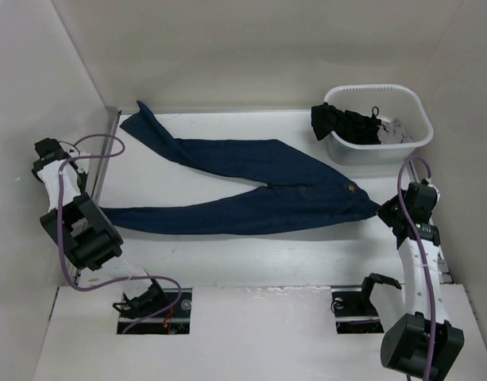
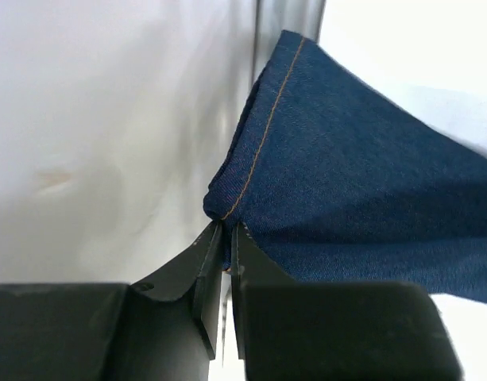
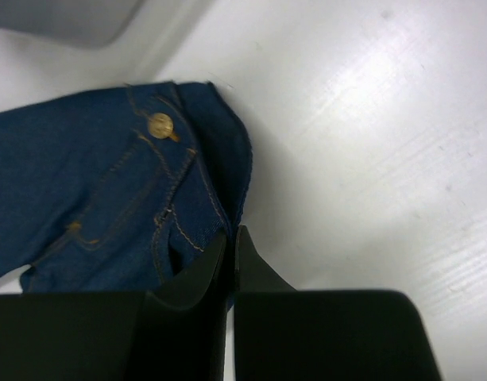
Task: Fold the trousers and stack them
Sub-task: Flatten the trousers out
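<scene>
Between left hand point(image 2: 225, 232) and right hand point(image 3: 231, 236), trousers point(image 1: 295, 194)

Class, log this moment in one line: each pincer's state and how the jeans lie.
left pincer: shut on leg hem | right pincer: shut on waistband corner | jeans: unfolded, legs splayed
</scene>
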{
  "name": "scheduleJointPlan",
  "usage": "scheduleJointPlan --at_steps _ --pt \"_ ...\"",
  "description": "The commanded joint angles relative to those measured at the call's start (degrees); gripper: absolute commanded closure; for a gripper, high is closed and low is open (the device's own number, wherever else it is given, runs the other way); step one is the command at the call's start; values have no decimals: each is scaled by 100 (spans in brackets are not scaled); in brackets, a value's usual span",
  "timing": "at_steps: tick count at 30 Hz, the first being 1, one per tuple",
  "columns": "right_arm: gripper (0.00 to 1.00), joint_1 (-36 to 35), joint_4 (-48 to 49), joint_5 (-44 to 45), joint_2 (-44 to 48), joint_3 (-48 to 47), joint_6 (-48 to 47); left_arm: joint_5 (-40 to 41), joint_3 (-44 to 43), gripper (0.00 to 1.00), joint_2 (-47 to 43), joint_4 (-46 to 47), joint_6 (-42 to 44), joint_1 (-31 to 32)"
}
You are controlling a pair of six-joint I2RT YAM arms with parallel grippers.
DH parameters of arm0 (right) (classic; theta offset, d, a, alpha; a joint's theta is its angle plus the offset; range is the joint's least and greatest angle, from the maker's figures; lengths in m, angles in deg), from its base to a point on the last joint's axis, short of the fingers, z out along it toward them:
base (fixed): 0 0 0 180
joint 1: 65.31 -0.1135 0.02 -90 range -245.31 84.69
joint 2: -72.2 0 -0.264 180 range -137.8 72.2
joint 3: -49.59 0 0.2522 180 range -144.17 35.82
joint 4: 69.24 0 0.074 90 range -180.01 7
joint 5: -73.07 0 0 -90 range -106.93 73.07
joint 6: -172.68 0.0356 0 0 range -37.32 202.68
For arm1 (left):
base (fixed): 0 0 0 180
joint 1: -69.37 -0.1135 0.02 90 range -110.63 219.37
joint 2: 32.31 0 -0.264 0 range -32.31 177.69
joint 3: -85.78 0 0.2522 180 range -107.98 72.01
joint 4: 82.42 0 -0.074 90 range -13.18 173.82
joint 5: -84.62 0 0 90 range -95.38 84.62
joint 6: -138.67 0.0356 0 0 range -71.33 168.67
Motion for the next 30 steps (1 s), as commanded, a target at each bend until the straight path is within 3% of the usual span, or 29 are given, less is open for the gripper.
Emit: scheduleJointPlan --at_steps 1,5,9,14,19,22,26,30 --pt "100 129 191 -29 209 31 -110 283 182 100 -59 156 427 -71" --pt "100 129 182 -11 209 -48 -57 459 -20 100 -323 33 672 148" --pt "100 173 217 -2 235 -22 -40 643 -607 99 -158 190 787 753" --pt "100 165 296 7 104 -4 -57 1021 -2161 96 1588 332 594 1571" --pt "100 121 481 33 -239 5 -101 1136 -4936 93 3795 -238 155 2239" --pt "100 50 385 164 -274 13 -101 1101 -5917 98 4212 -591 -4 2679" --pt "100 -20 191 332 -90 -30 -57 969 -4112 100 2774 -189 206 2812" --pt "100 -73 173 349 7 -13 -48 1109 -1136 99 676 261 908 2269"
